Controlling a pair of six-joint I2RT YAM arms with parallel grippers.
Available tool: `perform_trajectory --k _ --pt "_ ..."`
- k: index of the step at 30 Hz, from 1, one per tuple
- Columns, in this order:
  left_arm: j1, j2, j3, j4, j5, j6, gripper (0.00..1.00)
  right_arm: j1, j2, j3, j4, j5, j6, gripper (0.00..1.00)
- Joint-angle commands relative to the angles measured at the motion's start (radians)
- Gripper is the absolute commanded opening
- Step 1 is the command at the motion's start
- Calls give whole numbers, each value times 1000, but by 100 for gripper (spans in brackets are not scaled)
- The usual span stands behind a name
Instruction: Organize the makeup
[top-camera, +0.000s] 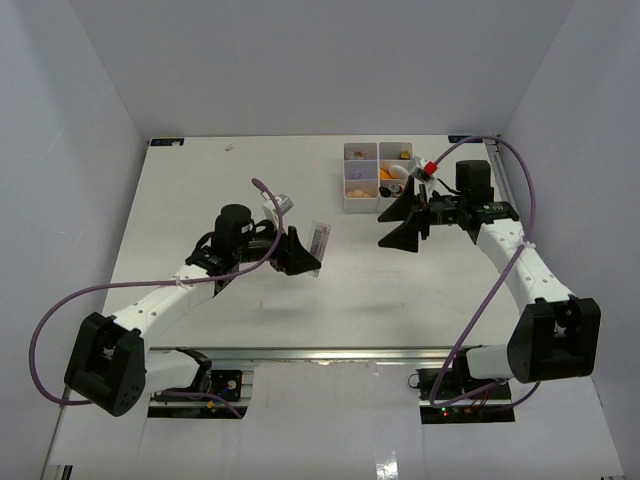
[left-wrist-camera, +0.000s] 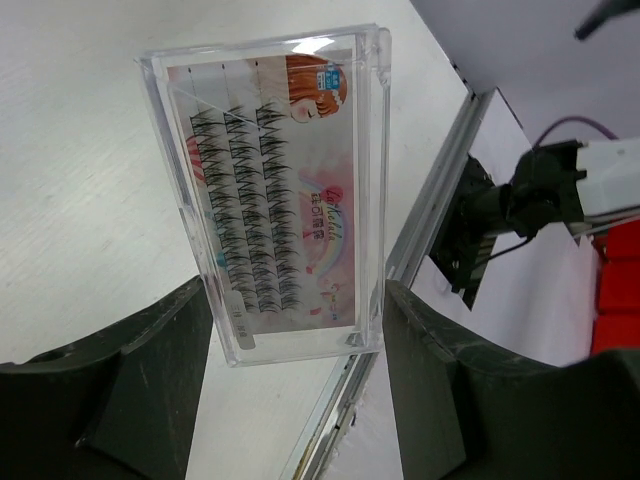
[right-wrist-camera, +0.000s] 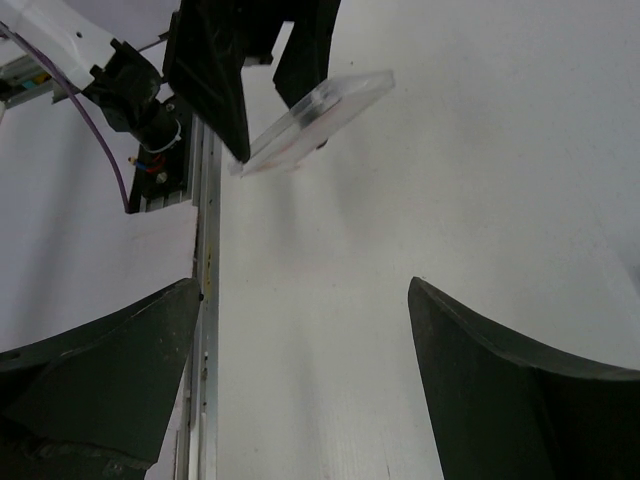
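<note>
My left gripper (top-camera: 303, 250) is shut on a clear flat case of false eyelashes (top-camera: 319, 239) and holds it above the table, left of centre. In the left wrist view the case (left-wrist-camera: 275, 190) sits between the two fingers, its pink printed card facing the camera. It also shows in the right wrist view (right-wrist-camera: 315, 120), tilted, off the table. My right gripper (top-camera: 400, 222) is open and empty, in front of the white compartment box (top-camera: 350, 202). The box holds tan sponges (top-camera: 358, 172), an orange item (top-camera: 386, 173) and a black-and-gold tube (top-camera: 401, 153).
The box stands at the back right of the white table (top-camera: 230, 200). The table's metal front rail (right-wrist-camera: 205, 300) runs along the near edge. Grey walls close in the table on three sides.
</note>
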Motion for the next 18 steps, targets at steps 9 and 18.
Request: perform_trajectory --k 9,18 --pt "-226 33 45 97 -182 130 11 127 171 183 26 116 384 90" --pt "-329 119 147 51 -376 201 12 132 137 107 117 273 576 93"
